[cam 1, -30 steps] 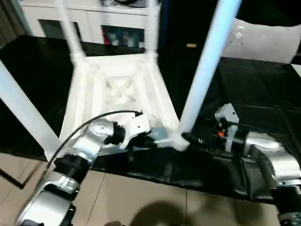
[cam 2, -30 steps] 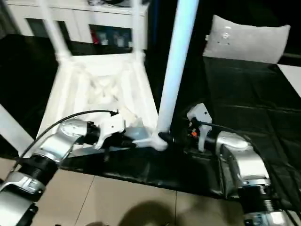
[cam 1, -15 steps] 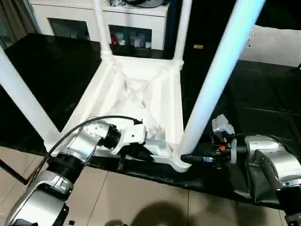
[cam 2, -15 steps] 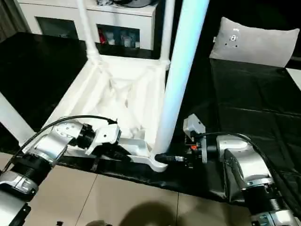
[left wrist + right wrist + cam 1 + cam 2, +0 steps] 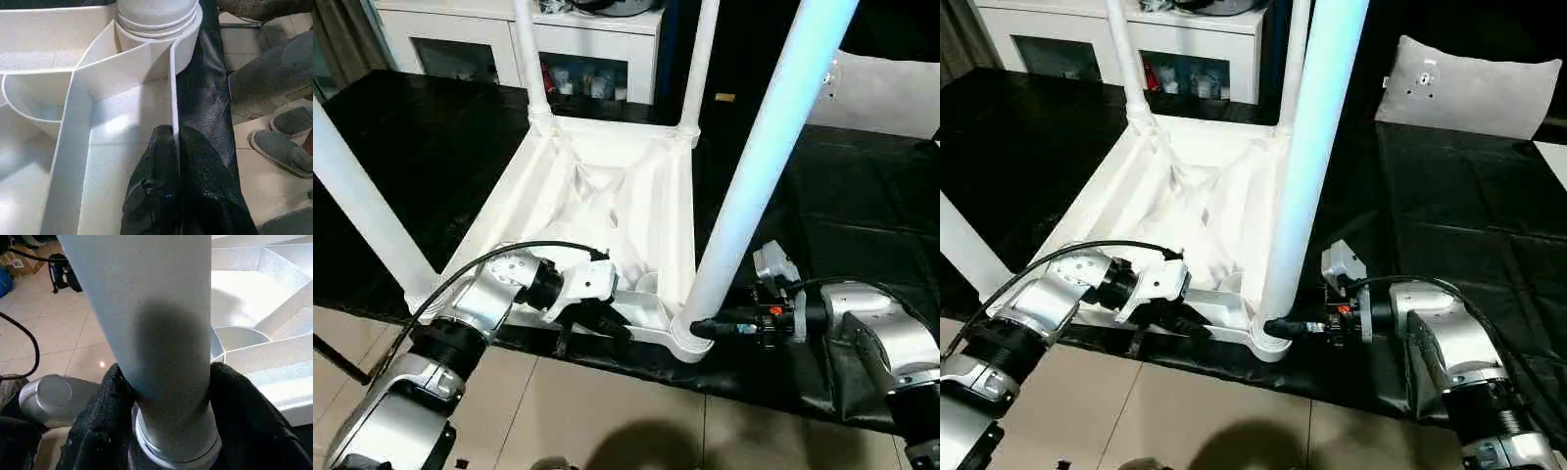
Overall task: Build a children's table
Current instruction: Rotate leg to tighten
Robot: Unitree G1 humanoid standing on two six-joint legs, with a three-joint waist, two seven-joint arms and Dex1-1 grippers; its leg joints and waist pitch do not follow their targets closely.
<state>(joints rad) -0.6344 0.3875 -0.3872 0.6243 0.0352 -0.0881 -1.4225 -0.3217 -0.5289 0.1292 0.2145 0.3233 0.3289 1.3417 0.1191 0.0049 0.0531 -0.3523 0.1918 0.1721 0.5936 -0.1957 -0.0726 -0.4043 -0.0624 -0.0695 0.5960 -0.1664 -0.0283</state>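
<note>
At lower centre, the left pincer (image 5: 602, 318) pinches the thin rim wall (image 5: 172, 98) of the upturned children's table (image 5: 607, 196), which lies ribbed side up on the black tabletop (image 5: 862, 196). To the lower right, the right pincer (image 5: 710, 328) hugs the base of the nearest leg (image 5: 754, 186), a finger pressed to each side just above its corner socket (image 5: 690, 338). Seating this leg well likely calls for a firm rim hold, a grip low on the tube, and a straight push or twist with no lean. Further up, two legs (image 5: 533, 69) already stand upright.
</note>
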